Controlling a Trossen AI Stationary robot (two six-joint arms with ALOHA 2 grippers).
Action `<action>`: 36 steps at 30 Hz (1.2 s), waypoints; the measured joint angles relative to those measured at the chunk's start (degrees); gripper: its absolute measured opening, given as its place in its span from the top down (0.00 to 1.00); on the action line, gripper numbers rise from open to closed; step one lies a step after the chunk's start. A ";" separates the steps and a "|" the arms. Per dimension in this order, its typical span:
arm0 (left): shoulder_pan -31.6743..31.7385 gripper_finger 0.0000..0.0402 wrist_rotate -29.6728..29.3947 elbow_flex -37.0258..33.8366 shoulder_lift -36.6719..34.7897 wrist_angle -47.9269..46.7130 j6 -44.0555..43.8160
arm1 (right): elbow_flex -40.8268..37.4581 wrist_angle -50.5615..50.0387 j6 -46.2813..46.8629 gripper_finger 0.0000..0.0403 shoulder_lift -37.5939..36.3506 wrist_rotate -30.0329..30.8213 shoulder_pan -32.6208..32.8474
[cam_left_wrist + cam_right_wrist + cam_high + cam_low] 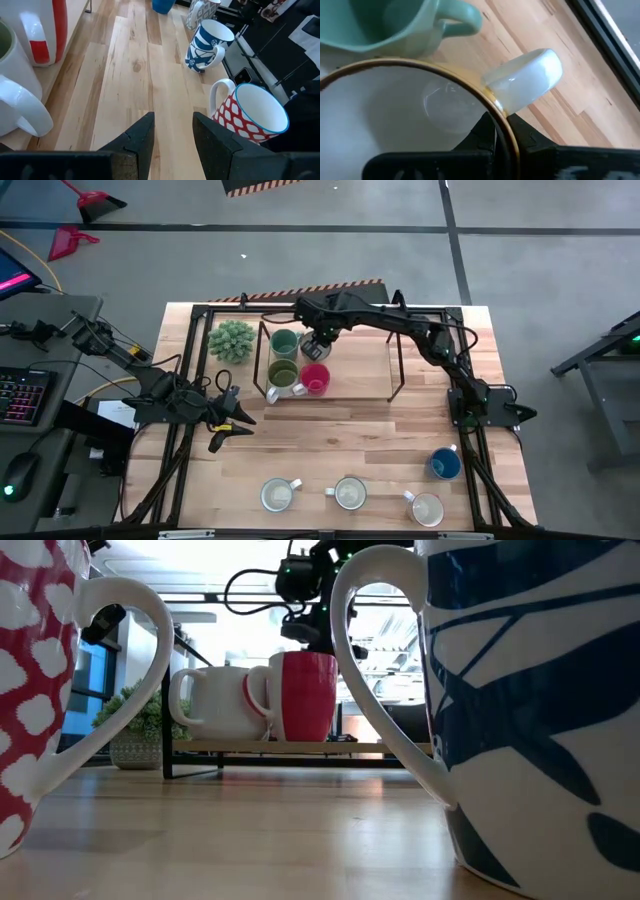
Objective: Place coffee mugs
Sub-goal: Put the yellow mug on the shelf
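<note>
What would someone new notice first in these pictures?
Probably the right gripper reaching over the low rack at the table's far side, shut on the rim of a white gold-rimmed mug beside the teal-green mug. Next, the row of mugs along the near edge, ending with the blue mug.

Eight mugs on my table. On the raised shelf at the far side: teal-green mug [284,342] upright; olive-green mug [283,373] just nearer; red mug [315,379] to its right, upright, white handle; the olive one's white handle pointing to the near side. My right claw [496,131] pinches the rim of a white gold-rimmed mug [420,115], just right of the teal one; handle free. Along the near edge, upright, well apart: three white-inside mugs, left [277,495], middle [349,493], right [427,508]. Blue mug [445,464] stands beyond the right one.
</note>
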 joint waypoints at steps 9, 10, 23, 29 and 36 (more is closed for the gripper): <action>-0.02 0.70 0.02 0.00 0.00 -0.02 0.02 | 0.00 0.77 -0.06 1.00 0.79 0.95 0.01; -0.02 0.70 0.00 0.00 0.00 0.02 0.04 | 0.00 0.91 -0.34 1.00 0.79 0.96 0.01; 0.00 0.70 0.00 0.00 0.00 -0.02 0.04 | 0.00 1.19 -1.55 0.95 0.92 2.64 -0.37; -0.01 0.70 0.01 0.00 0.00 -0.02 0.06 | 0.00 1.14 -3.80 0.95 0.92 2.53 -0.38; -0.02 0.70 0.00 0.00 0.00 -0.02 0.07 | 0.00 1.02 -5.00 0.89 0.92 1.09 -0.66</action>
